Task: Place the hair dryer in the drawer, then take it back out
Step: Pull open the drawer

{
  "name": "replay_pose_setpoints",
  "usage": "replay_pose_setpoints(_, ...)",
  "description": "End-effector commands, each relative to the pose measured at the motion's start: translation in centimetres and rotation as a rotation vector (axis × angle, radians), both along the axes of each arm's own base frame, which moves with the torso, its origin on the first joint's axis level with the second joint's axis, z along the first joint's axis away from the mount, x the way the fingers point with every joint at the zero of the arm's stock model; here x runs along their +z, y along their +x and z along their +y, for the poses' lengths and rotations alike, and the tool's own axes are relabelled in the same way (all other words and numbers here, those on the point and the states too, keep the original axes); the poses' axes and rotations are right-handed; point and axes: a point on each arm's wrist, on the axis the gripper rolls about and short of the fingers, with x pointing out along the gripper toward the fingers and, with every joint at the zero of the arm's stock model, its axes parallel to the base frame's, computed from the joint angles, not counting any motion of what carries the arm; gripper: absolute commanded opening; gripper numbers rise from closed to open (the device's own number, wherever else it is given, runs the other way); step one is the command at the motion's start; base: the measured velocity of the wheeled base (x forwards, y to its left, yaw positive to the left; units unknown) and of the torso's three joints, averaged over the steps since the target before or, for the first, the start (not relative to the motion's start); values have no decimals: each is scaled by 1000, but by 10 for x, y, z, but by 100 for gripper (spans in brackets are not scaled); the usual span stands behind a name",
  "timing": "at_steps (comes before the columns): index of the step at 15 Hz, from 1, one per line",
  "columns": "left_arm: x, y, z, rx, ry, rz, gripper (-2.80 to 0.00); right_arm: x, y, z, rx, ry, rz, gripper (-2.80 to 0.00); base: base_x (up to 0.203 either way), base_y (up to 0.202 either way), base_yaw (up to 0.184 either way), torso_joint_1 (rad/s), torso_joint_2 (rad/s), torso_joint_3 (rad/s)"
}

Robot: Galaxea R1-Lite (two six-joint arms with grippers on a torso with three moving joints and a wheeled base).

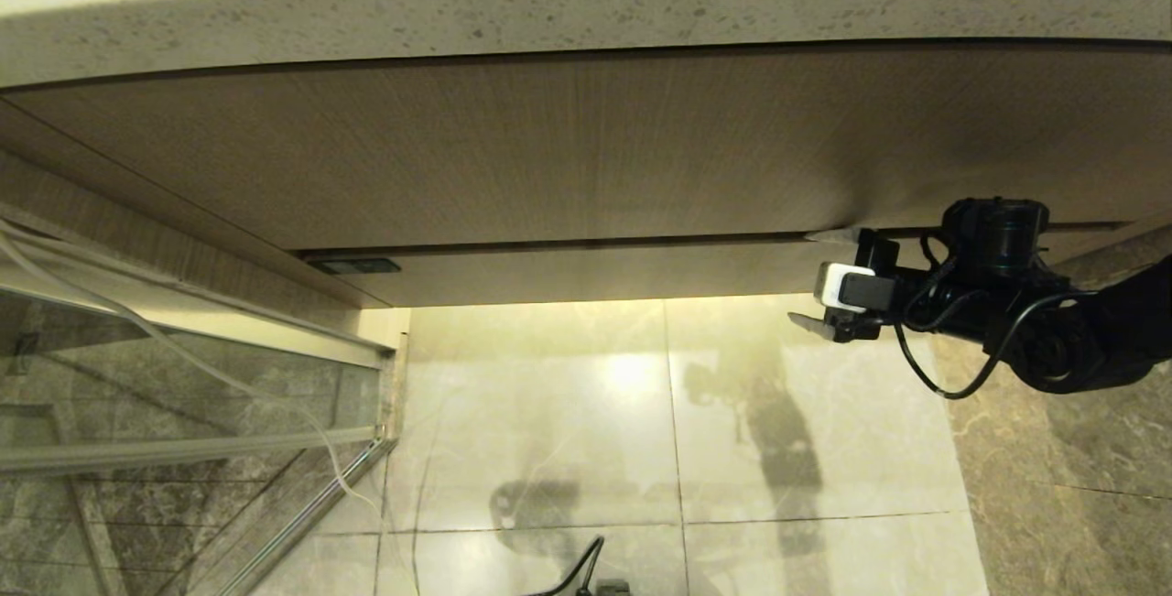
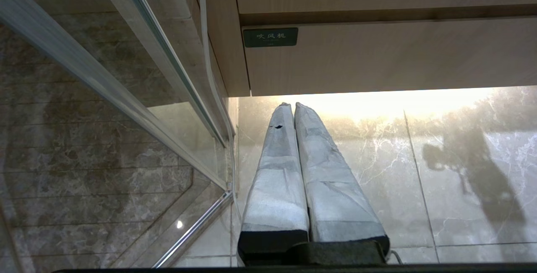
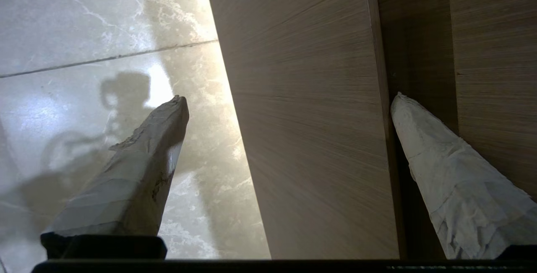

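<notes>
The drawer (image 1: 586,271) is a narrow wood-grain front under the taller panel, and it is closed. My right gripper (image 1: 804,277) stands open at the drawer's right end. In the right wrist view the right gripper (image 3: 289,97) straddles the drawer front (image 3: 310,118): one finger sits in the dark gap above it, the other hangs below its lower edge over the floor. The hair dryer is out of view. The left gripper (image 2: 292,105) is shut on nothing, low over the floor tiles, facing the drawer's left end (image 2: 377,55).
A speckled stone countertop (image 1: 586,10) overhangs the taller wood panel (image 1: 586,147). A glass shower door (image 1: 183,413) with a white cord (image 1: 137,321) along it closes off the left. A green label (image 2: 270,37) marks the drawer's left corner. Glossy marble floor (image 1: 641,413) lies below.
</notes>
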Motion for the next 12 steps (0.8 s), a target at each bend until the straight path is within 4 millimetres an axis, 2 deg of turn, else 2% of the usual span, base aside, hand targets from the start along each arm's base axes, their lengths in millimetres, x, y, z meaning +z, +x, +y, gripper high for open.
replay_pose_setpoints(1,-11,4,0,1,0,38,-280,0,3,-3,-7,-4,-28,0,0,0,0,0,0,0)
replay_pose_setpoints(12,-11,4,0,0,-1,38,-280,-18,1,-7,-70,-54,69,0,0,0,0,0,0,0)
